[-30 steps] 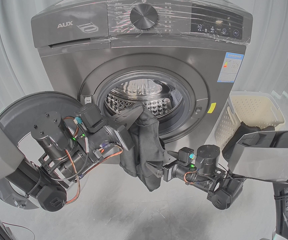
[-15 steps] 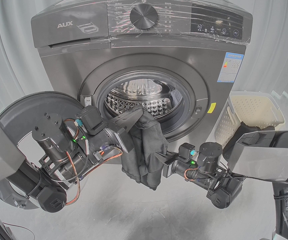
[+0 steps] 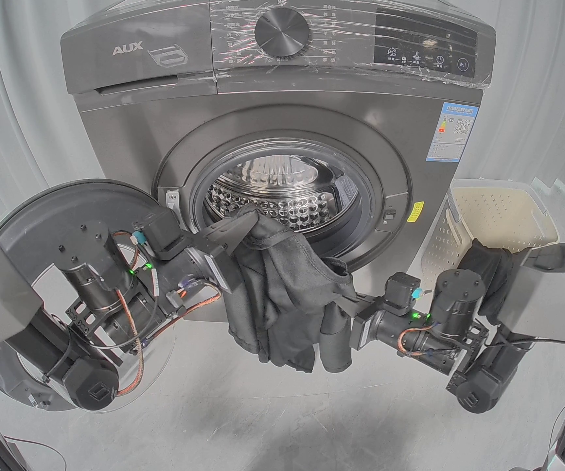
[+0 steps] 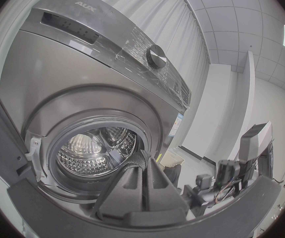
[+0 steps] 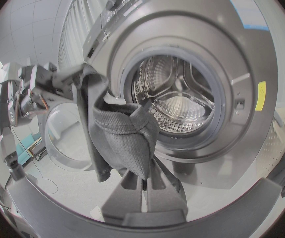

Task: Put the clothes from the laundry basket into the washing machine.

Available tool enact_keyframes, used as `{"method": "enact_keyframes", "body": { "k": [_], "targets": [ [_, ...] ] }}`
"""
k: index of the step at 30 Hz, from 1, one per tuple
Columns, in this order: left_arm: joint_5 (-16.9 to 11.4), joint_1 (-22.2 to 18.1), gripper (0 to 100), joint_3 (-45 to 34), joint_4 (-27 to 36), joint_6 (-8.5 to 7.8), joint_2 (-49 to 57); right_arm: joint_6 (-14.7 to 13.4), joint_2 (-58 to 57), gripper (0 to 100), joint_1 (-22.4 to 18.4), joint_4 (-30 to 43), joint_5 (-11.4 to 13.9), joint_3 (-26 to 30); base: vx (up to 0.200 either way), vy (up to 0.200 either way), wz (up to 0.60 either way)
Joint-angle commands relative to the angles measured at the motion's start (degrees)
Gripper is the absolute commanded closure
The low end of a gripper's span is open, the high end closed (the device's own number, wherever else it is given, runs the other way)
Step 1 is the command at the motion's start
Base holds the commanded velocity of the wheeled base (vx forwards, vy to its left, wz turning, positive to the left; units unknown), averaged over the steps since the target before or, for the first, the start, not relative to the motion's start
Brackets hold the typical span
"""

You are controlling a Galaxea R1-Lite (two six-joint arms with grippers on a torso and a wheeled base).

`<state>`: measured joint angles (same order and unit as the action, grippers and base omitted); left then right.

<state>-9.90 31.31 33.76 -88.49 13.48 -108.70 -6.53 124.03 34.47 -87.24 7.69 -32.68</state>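
left gripper (image 3: 248, 215) pinching dark garment (image 3: 283, 276), raised at washing machine (image 3: 132, 132) mouth — right gripper (image 3: 339, 303) lower, clamped on it

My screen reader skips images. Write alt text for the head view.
The left end effector and right end effector grip a dark garment before the open washing machine; a cream laundry basket with dark clothing at its rim stands beside it.
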Motion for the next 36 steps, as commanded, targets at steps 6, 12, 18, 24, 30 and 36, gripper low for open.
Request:
{"method": "enact_keyframes", "body": {
  "k": [6,12,18,24,30,36],
  "targets": [
    [-1.97,-1.69,100,-7.74,-0.01,-0.91,7.98,0.47,-18.29,100,0.15,1.19,0.04,9.74,0.000,0.000,0.00],
    [-3.81,-3.09,100,-10.03,-0.01,-2.14,11.67,0.21,-23.74,100,-0.20,1.45,1.98,10.62,0.000,0.000,0.00],
    [-5.48,-5.11,100,-10.73,-0.10,-2.50,13.34,0.21,-23.66,100,-2.13,0.40,2.24,12.73,0.000,0.000,0.00],
    [-5.92,-5.11,100,-11.26,-0.10,-2.41,14.84,0.12,-24.10,100,-4.33,-0.13,1.89,11.77,0.000,0.000,0.00],
    [-5.31,-4.94,100,-11.61,-0.10,-2.58,14.75,-0.58,-23.74,100,-3.01,-0.22,-1.45,7.99,0.000,0.000,0.00],
    [-5.04,-5.20,100,-12.13,-0.01,-4.52,14.31,-1.99,-24.45,100,-0.11,-1.09,-4.26,5.26,0.000,0.000,0.00]
  ]
}}
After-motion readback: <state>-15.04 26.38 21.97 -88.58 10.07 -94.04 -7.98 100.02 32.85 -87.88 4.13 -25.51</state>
